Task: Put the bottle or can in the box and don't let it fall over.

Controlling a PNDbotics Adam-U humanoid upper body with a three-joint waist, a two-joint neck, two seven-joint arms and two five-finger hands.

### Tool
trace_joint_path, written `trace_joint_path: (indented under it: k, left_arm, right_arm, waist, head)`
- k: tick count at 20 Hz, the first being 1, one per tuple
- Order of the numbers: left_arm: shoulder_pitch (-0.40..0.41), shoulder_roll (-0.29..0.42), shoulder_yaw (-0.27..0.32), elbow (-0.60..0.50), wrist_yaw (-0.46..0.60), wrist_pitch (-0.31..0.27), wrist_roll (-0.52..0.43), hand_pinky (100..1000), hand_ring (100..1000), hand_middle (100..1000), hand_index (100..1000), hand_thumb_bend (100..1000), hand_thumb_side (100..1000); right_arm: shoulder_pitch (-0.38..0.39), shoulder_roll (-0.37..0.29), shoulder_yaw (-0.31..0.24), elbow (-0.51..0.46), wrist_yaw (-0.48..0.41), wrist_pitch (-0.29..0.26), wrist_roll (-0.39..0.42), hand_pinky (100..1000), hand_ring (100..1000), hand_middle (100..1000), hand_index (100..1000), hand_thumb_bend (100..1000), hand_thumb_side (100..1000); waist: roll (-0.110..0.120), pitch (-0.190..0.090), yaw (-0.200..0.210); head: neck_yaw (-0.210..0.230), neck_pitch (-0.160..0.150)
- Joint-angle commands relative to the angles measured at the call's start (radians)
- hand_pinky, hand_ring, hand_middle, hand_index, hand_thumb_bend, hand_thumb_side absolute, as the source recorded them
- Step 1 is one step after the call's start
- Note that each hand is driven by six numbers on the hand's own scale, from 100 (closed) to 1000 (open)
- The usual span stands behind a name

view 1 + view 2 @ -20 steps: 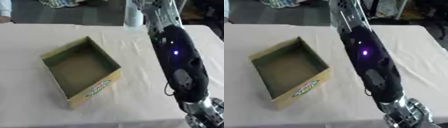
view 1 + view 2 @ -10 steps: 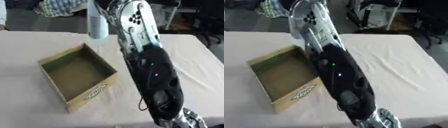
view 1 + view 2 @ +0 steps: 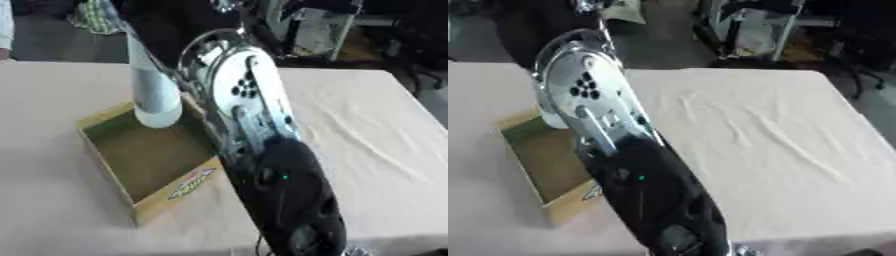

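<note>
Bottle over box, upper left of frame.
I hold the bottle (image 3: 156, 95) upright above the box (image 3: 166, 195) to prevent tipping; right hand closed, hidden behind the arm.

My right arm (image 3: 262, 165) showed a glossy black forearm shell with a small green light, above it a silver joint housing with dark screw holes at 12 o'clock.

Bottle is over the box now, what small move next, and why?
Probably lower it straight down. In the left eye view the bottle hangs upright over the far end of the open box, its base well above the rim. The right arm hides the hand holding it, so go slowly.
</note>
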Motion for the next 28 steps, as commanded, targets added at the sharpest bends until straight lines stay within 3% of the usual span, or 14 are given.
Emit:
trace_joint_path:
  k: [1, 11, 17, 22, 28]
  left_arm:
    - [-0.025, 0.015, 0.011, -0.014, 0.003, -0.005, 0.004, 615, 694, 632, 785, 100, 744]
    - [-0.049, -0.007, 0.023, -0.033, 0.011, -0.012, 0.014, 616, 694, 633, 784, 100, 741]
    - [-0.057, -0.016, 0.024, -0.038, 0.014, -0.012, 0.014, 616, 694, 632, 784, 100, 743]
    - [-0.063, -0.022, 0.024, -0.042, 0.016, -0.011, 0.015, 615, 694, 632, 784, 100, 745]
    - [-0.063, -0.024, 0.024, -0.043, 0.017, -0.009, 0.016, 615, 694, 632, 784, 100, 745]
  right_arm:
    - [0.013, 0.012, 0.03, -0.02, -0.009, 0.013, 0.002, 100, 100, 100, 885, 100, 773]
    - [0.085, -0.01, 0.111, 0.033, -0.015, -0.001, 0.007, 100, 100, 100, 878, 100, 784]
    - [0.085, -0.019, 0.122, 0.076, -0.02, -0.019, 0.055, 100, 100, 100, 877, 100, 794]
    - [0.095, -0.025, 0.133, 0.146, -0.041, -0.046, 0.081, 100, 100, 100, 876, 207, 828]
    - [0.101, -0.024, 0.141, 0.194, -0.055, -0.073, 0.105, 100, 100, 100, 876, 211, 830]
  waist:
    - [0.01, -0.006, 0.004]
    - [0.025, 0.025, 0.021]
    - [0.037, 0.045, 0.026]
    - [0.047, 0.066, 0.03]
    - [0.049, 0.072, 0.031]
  head:
    - [0.007, 0.005]
    - [-0.005, 0.005]
    - [-0.023, 0.005]
    - [-0.029, 0.005]
    - [-0.029, 0.005]
